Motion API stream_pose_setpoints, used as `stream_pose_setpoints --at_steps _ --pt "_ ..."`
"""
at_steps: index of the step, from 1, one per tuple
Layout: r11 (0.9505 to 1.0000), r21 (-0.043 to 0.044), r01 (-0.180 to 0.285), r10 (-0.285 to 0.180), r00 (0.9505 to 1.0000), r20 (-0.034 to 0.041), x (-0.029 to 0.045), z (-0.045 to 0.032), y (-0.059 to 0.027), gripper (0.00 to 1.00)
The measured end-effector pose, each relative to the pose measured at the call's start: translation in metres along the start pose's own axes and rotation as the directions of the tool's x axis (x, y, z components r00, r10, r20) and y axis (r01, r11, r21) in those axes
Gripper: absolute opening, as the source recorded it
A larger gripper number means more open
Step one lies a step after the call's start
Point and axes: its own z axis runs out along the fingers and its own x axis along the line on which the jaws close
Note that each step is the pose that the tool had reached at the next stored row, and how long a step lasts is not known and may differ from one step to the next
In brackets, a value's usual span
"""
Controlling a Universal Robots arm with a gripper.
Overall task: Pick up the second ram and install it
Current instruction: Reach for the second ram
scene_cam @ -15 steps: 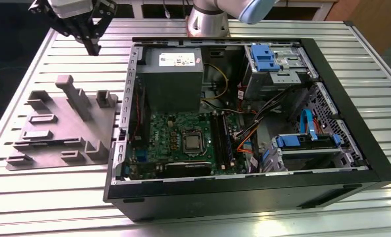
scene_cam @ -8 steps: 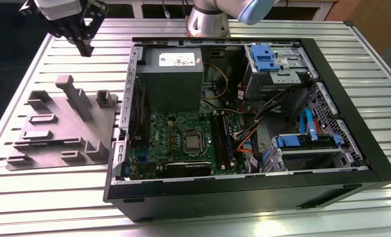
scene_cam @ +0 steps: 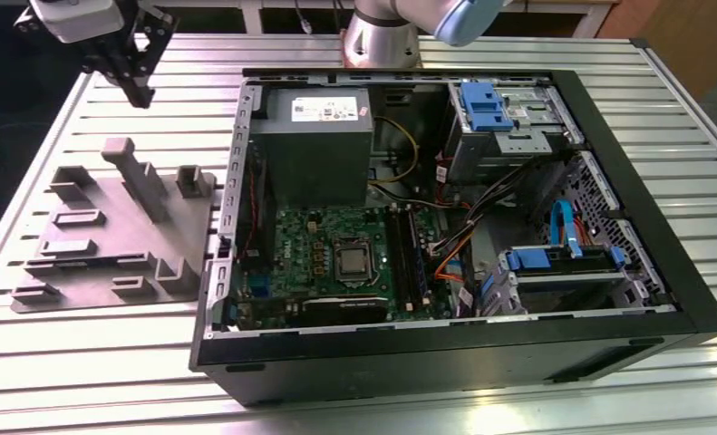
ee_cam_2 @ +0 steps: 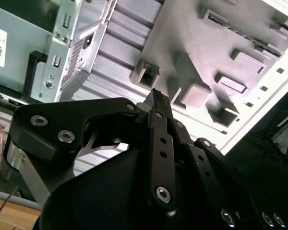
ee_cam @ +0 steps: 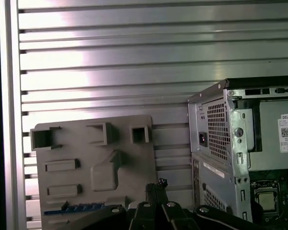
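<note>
Gripper [scene_cam: 141,94] pinched closed with nothing in it, hanging high on the exterior view's left, well apart from everything. Slatted aluminium table [scene_cam: 92,362] below. Second ram [ee_cam: 74,208]: thin dark strip with a bluish glint, lying in a slot near one edge of the grey fixture plate [scene_cam: 111,231]. Open PC case [scene_cam: 455,358] just beside the plate, bare slats on its other sides.
</note>
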Motion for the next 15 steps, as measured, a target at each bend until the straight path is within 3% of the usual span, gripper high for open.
stream_pose_setpoints --at_steps 15 --pt "1.0 0.0 0.0 0.0 1.0 0.0001 0.0354 0.0074 -0.005 0.1"
